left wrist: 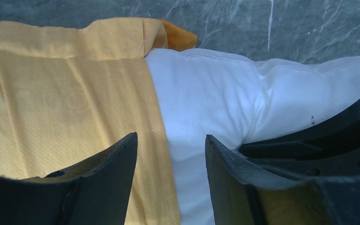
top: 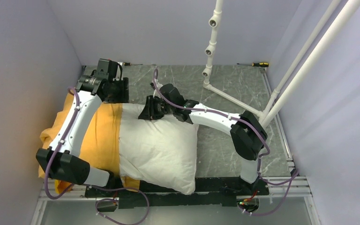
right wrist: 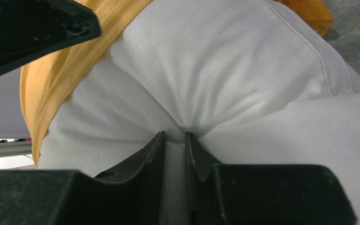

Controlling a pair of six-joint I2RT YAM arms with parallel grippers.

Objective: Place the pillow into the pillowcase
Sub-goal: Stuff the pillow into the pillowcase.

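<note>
Right gripper (right wrist: pixel 174 137) is pinched tight on a puckered fold of the pillow (top: pixel 161 150), at its far edge just beside the mouth of the pillowcase (top: pixel 104 140). Left gripper (left wrist: pixel 171 140) hangs with jaws apart astride the case's hem, gripping nothing. Roughly half the pillow is inside, with the case toward the left edge of the table (top: pixel 225 154). Done well, I judge, the left closes on the hem alone, not the pillow beneath, and braces it while the right feeds the fold leftward without bunching the far corner.
</note>
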